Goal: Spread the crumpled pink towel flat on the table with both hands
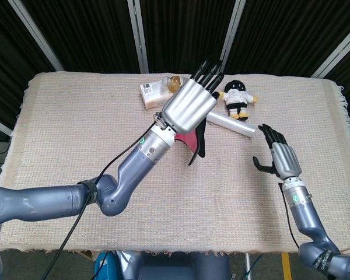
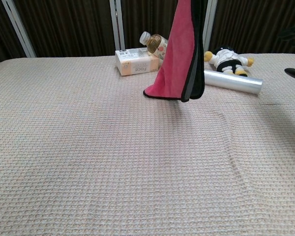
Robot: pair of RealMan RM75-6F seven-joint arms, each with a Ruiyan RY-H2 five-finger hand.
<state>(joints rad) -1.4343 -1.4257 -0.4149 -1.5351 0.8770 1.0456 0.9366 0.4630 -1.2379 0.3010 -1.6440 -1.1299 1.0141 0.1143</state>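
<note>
Left hand (image 1: 188, 105) raised above the desk (image 1: 76, 116) toward the far middle, back of the hand to the head camera, fingers pointing up and away. It grips the pink towel (image 2: 179, 54) by its upper part. The towel hangs clear of the desk surface, long axis near vertical, lower edge pointing down with a slight slant; pink face to the left in the chest view, dark edging and dark reverse along the right and bottom. From the head view only a small pink and dark portion shows below the hand.

Right hand (image 1: 277, 157) low over the desk's right side, well apart from the towel, fingers spread, thumb out to the left, nothing in it.

Along the far edge: small box (image 2: 134, 62) lying flat, bottle (image 2: 154, 43) on its side just behind it, clear roll (image 2: 233, 81) lying slantwise behind the towel, plush toy (image 2: 228, 60) beyond the roll.
</note>
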